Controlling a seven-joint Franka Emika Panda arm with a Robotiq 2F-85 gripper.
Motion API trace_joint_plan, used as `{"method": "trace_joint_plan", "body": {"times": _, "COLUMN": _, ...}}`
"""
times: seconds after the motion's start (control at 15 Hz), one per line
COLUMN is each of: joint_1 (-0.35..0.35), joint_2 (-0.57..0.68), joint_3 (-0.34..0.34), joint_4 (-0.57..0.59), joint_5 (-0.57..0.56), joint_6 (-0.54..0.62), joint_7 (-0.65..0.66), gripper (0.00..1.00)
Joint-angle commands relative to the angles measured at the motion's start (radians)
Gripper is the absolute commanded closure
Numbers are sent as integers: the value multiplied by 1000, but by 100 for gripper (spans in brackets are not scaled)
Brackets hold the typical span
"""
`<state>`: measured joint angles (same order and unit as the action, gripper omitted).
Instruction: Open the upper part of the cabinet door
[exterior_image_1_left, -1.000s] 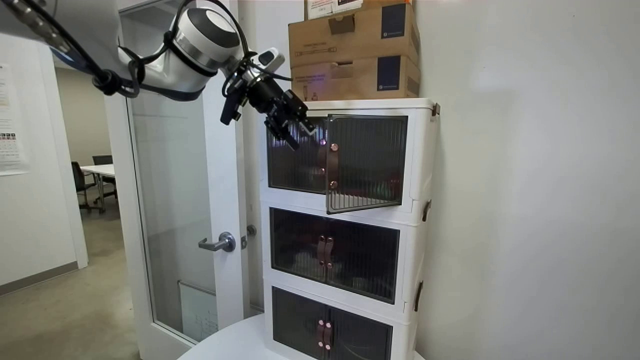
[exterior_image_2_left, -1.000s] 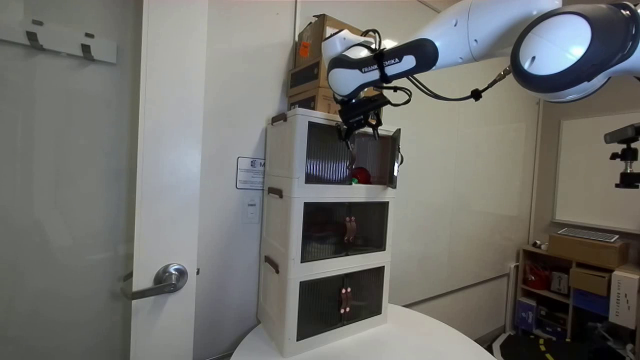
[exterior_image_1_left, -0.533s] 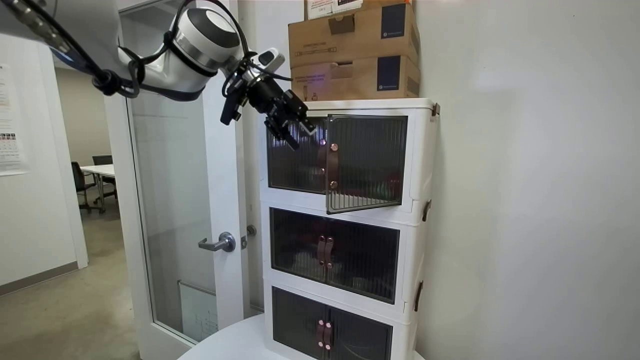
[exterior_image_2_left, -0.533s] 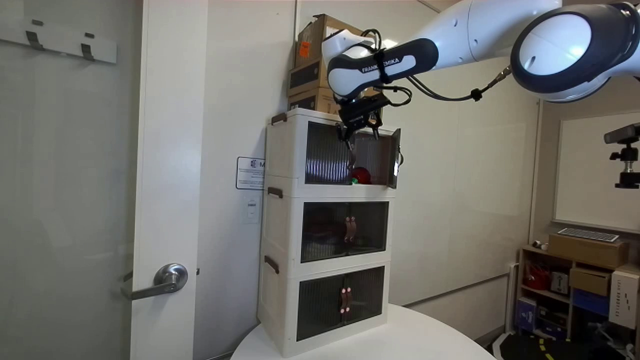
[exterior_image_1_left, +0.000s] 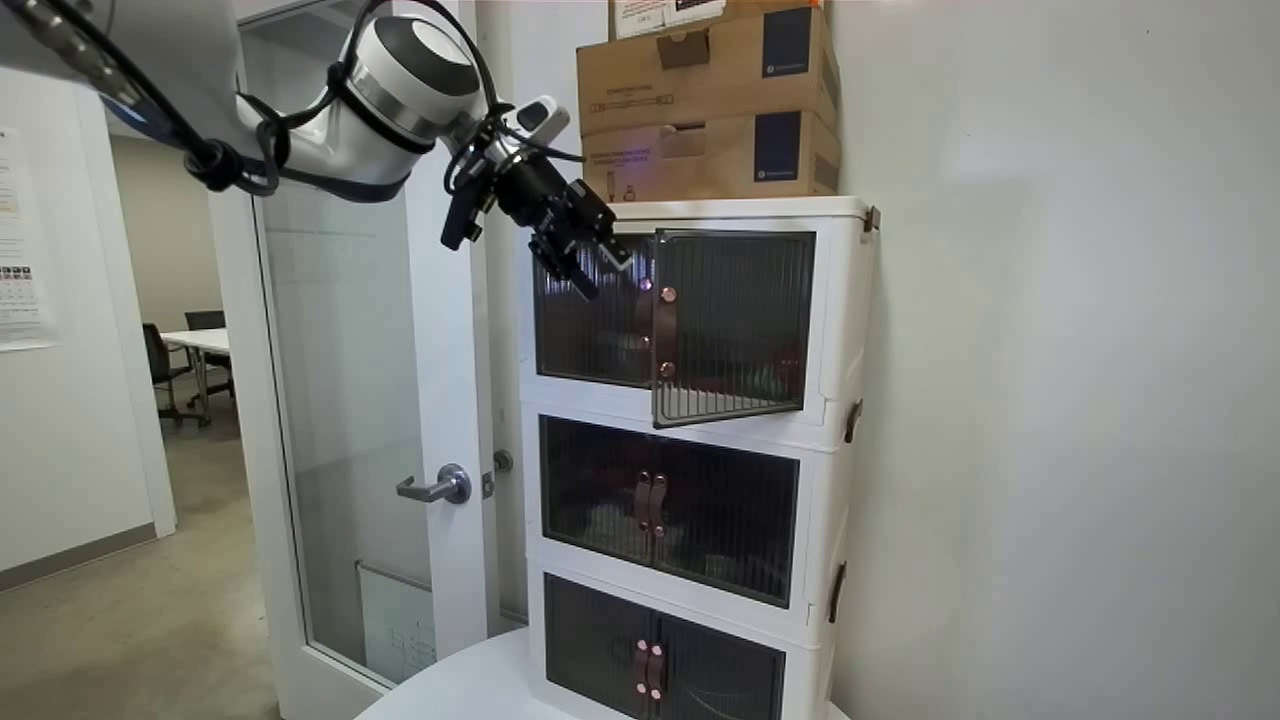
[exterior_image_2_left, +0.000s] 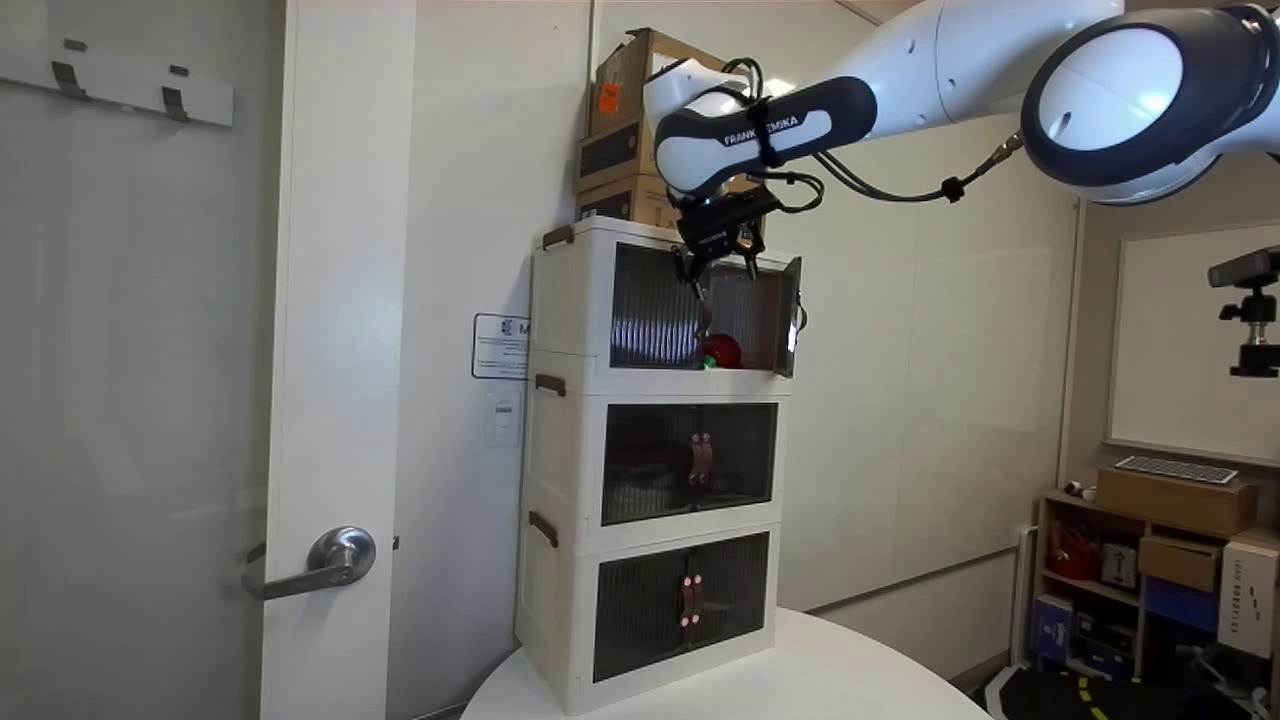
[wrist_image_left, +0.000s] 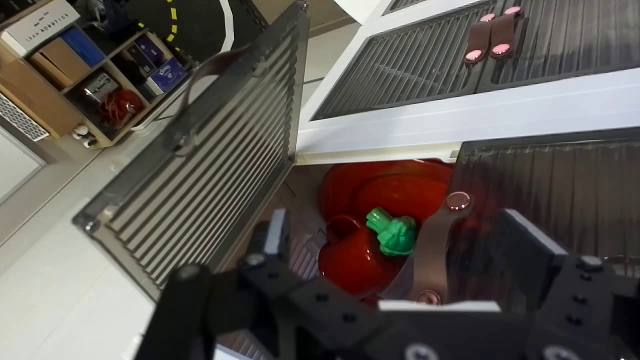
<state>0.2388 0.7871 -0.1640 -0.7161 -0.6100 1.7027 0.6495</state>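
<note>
Upper cabinet door (wrist_image_left: 215, 160) with one leaf swung outward, Robotiq gripper (wrist_image_left: 405, 232) spread wide nearby.
High on the white cabinet (exterior_image_1_left: 845, 320), the closed leaf (wrist_image_left: 555, 190) partly hides a red dish (wrist_image_left: 395, 187) in the wrist view; what lies behind the lower dark panels (exterior_image_1_left: 730, 525) is hard to make out. Whether the gripper touches the closed leaf, I cannot tell.

Between the open door (wrist_image_left: 207, 175) and closed door (wrist_image_left: 555, 195) we have a way into the top of the cabinet (exterior_image_2_left: 640, 538), with a strap (wrist_image_left: 431, 255) bulging at one side. In the wrist view the closed door lies behind one finger of our hand (wrist_image_left: 402, 232). Red ware (wrist_image_left: 357, 267) and a green piece (wrist_image_left: 399, 237) sit low inside, free room above; boxes (exterior_image_1_left: 700, 95) crowd the roof.
</note>
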Motion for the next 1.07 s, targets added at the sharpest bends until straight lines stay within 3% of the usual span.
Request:
{"method": "trace_joint_plan", "body": {"times": 0.0, "joint_1": 0, "joint_2": 0, "joint_3": 0, "joint_4": 0, "joint_5": 0, "joint_6": 0, "joint_7": 0, "gripper": 0}}
{"method": "trace_joint_plan", "body": {"times": 0.4, "joint_1": -28, "joint_2": 38, "joint_3": -55, "joint_4": 51, "joint_5": -68, "joint_6": 72, "joint_7": -11, "gripper": 0}}
{"method": "trace_joint_plan", "body": {"times": 0.73, "joint_1": -55, "joint_2": 51, "joint_3": -55, "joint_4": 49, "joint_5": -74, "joint_6": 169, "joint_7": -81, "gripper": 0}}
{"method": "trace_joint_plan", "body": {"times": 1.0, "joint_1": -34, "joint_2": 56, "joint_3": -50, "joint_4": 34, "joint_5": -76, "joint_6": 182, "joint_7": -163, "gripper": 0}}
